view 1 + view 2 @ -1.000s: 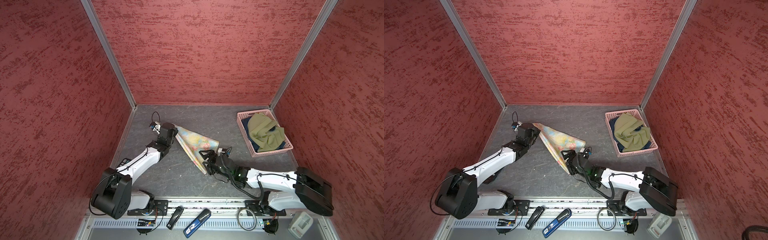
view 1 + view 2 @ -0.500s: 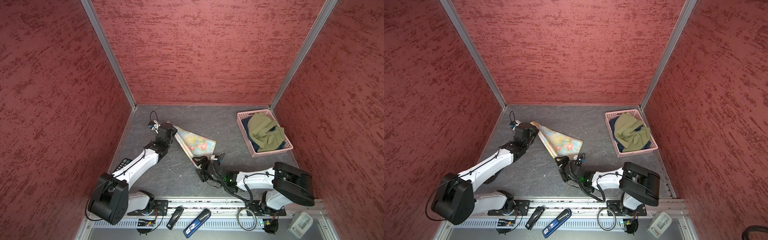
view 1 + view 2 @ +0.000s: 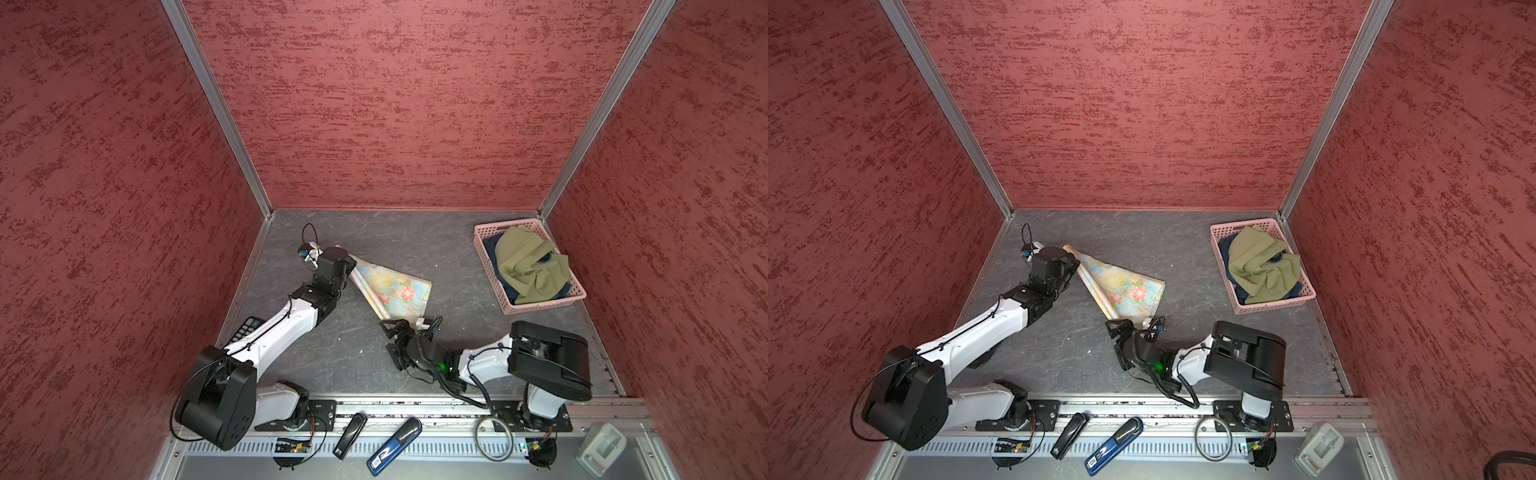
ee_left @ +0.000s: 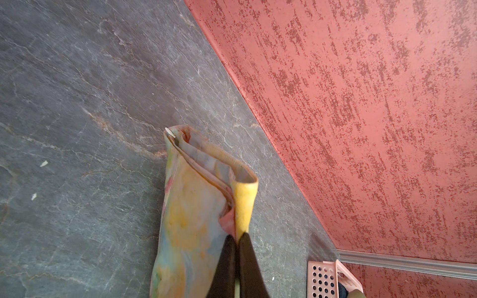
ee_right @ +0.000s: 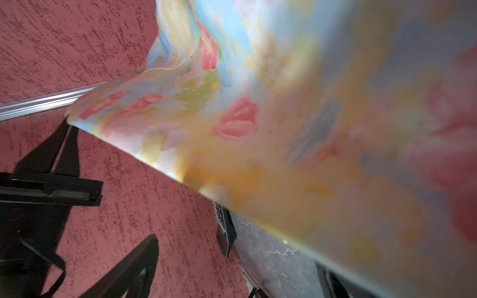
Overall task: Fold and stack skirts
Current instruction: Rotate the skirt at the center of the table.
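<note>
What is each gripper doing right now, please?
Left gripper: closed, holding the floral skirt by its edge.
Right gripper: open, holding nothing.

Left claw (image 4: 237,236) clamps the yellow edge of the floral skirt (image 4: 191,206).

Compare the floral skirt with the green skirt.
The floral skirt is patterned; the green skirt is plain. The floral skirt stretches over the table, a corner pinched in the left tool; the green skirt lies crumpled in the basket, ungripped. Both are small cloth skirts, unstacked.
</note>
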